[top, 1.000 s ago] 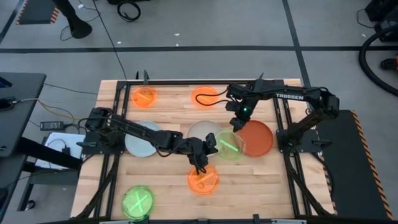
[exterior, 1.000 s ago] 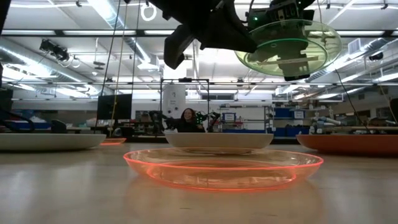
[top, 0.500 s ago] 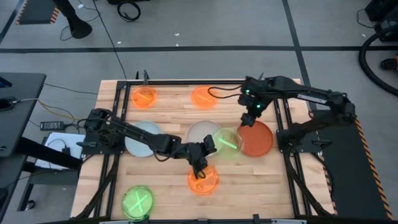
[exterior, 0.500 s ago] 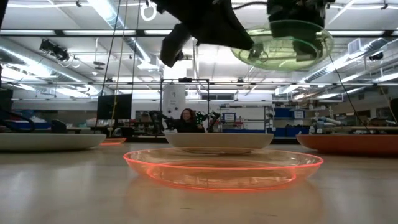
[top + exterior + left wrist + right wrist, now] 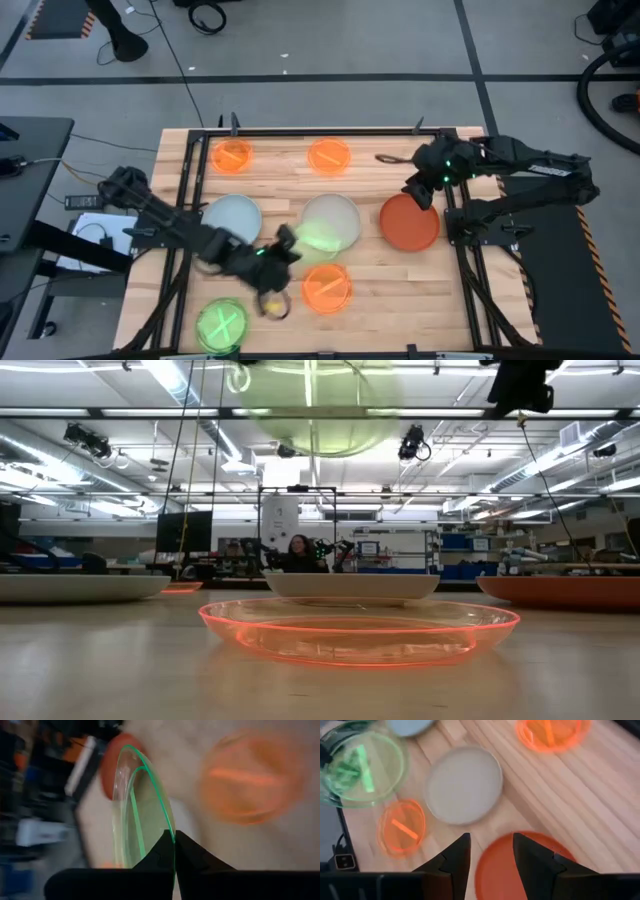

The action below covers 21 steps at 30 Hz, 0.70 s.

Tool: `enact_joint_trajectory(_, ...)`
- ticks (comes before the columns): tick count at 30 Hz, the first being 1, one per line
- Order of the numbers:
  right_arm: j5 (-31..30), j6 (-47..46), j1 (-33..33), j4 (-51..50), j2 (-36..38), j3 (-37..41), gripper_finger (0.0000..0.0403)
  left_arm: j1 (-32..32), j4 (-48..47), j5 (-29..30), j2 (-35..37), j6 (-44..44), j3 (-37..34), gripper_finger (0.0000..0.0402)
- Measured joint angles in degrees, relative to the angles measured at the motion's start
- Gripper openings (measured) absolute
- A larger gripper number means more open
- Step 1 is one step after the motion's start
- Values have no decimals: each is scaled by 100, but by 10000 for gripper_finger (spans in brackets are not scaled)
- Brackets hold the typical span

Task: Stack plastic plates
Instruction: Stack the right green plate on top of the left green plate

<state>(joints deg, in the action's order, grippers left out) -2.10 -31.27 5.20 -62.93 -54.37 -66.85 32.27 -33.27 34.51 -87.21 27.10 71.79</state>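
The left hand [image 5: 175, 836] pinches the rim of a translucent green plate [image 5: 142, 815], carrying it in the air over the off-white plate [image 5: 330, 220] near the middle of the wooden desk [image 5: 380, 275]. The right hand [image 5: 491, 851] hovers with its fingers spread, holding nothing, above the back edge of the rust-orange plate [image 5: 410, 222] on the desk's right side. A neon orange plate [image 5: 327, 288] lies flat in front of the off-white one, a pale blue plate [image 5: 231, 217] to its left. Two more orange plates [image 5: 232, 156] sit along the back edge, and a second green plate [image 5: 221, 324] rests at the front left corner.
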Motion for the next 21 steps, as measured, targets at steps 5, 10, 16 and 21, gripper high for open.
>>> enact_joint_trajectory(5, -699, -17, -699, 1243, 54, 654, 158, 1188, -862, -31, 261, -2171, 0, 6)
enact_joint_trajectory(10, -836, 22, -990, 3014, -182, 1430, 158, 2288, -1372, -42, 249, -4157, -2, 6)
enact_joint_trajectory(16, -836, 12, -1042, 4422, -676, 2068, 158, 3284, -1445, -401, 205, -5941, -2, 6)
enact_joint_trajectory(21, -877, -291, -999, 4855, -1083, 2146, 158, 3743, -1759, -823, 112, -6572, -2, 6)
